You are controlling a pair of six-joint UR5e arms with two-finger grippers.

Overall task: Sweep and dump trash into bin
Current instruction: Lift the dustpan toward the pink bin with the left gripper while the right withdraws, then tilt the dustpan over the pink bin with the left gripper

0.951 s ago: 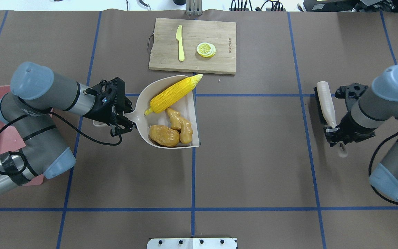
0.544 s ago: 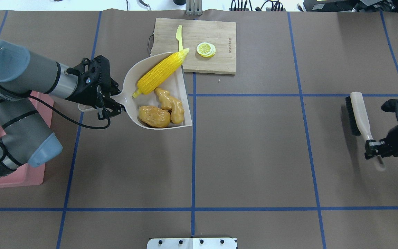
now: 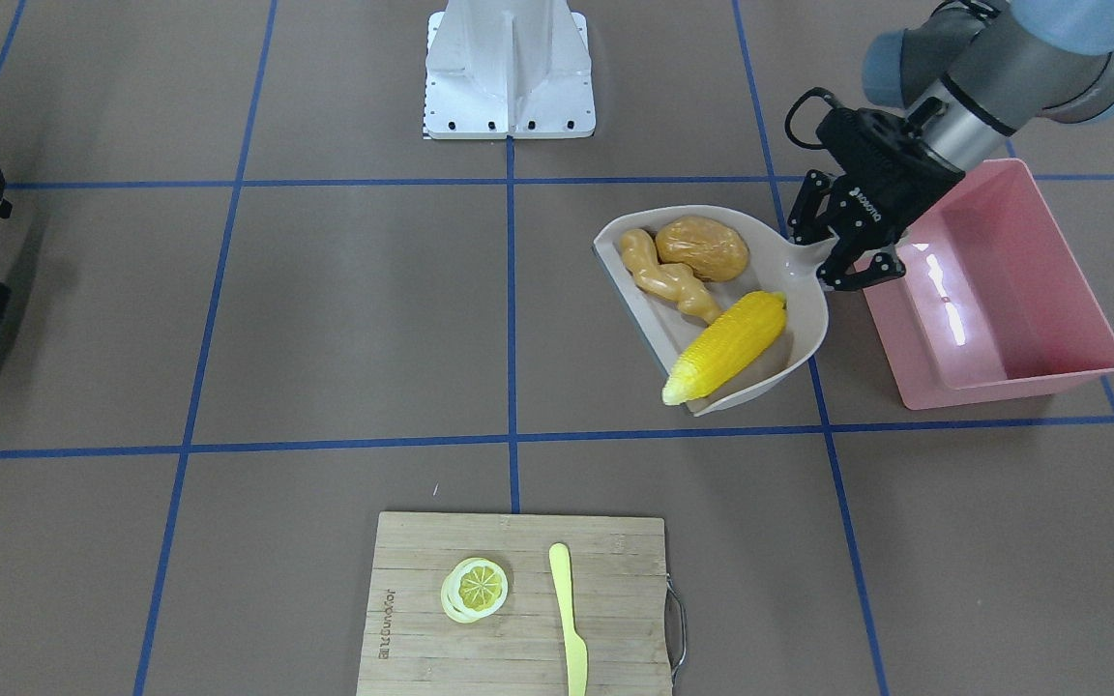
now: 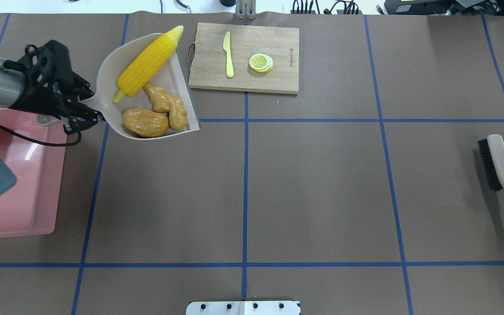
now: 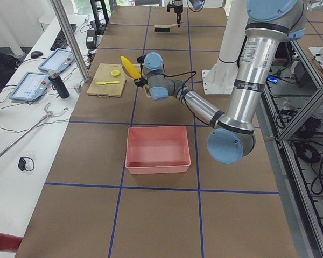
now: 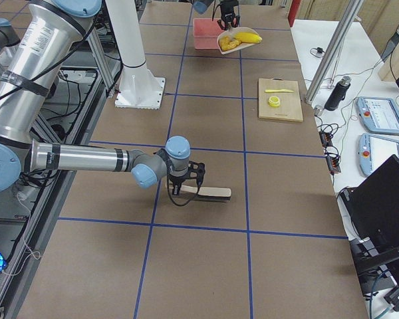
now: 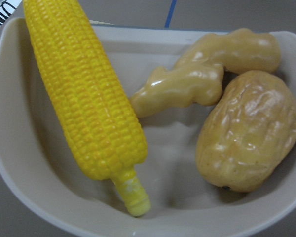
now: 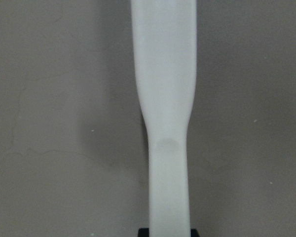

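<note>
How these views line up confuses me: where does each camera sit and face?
Front-facing: across the table, facing the robot's base; left gripper holds the dustpan.
Overhead: behind the robot, looking down; left arm enters left, brush right.
Exterior left: table's left end; near left arm, bin.
Exterior right: opposite end; near right gripper, brush.
Left wrist: into dustpan; corn cob, ginger root, potato.
Right wrist: along brush handle.
Shared: first two show the cutting board.
</note>
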